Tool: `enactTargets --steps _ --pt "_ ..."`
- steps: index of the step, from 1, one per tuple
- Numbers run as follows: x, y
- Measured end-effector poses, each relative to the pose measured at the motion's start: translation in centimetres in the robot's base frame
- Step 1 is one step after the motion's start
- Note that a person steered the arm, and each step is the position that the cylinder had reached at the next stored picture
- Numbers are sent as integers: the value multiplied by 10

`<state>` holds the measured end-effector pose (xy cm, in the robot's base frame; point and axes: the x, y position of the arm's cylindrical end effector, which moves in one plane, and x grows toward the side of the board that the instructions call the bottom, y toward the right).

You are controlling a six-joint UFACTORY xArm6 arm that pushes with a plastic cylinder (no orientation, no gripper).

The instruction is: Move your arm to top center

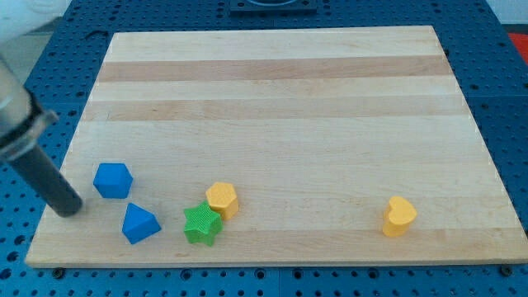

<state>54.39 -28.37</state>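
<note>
My dark rod comes in from the view's left, and my tip (70, 209) rests on the wooden board (272, 91) near its bottom left corner. A blue cube lies just right of my tip, apart from it. A blue triangular block (139, 223) lies below and to the right of my tip. A green star block (202, 224) touches a yellow hexagonal block (223, 199) at the bottom centre-left. A yellow heart block (399, 216) sits at the bottom right.
The board lies on a blue perforated table (507, 99). A dark mount (272, 4) shows beyond the board's top edge at the centre.
</note>
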Motion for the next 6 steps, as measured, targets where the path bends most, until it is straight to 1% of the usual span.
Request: enactTargets --steps 1,2,3,4,5,6 --pt "-33 -21" --pt "-66 -18" --pt "-169 31" --pt "-276 122" --pt "-347 234" --pt "-351 248"
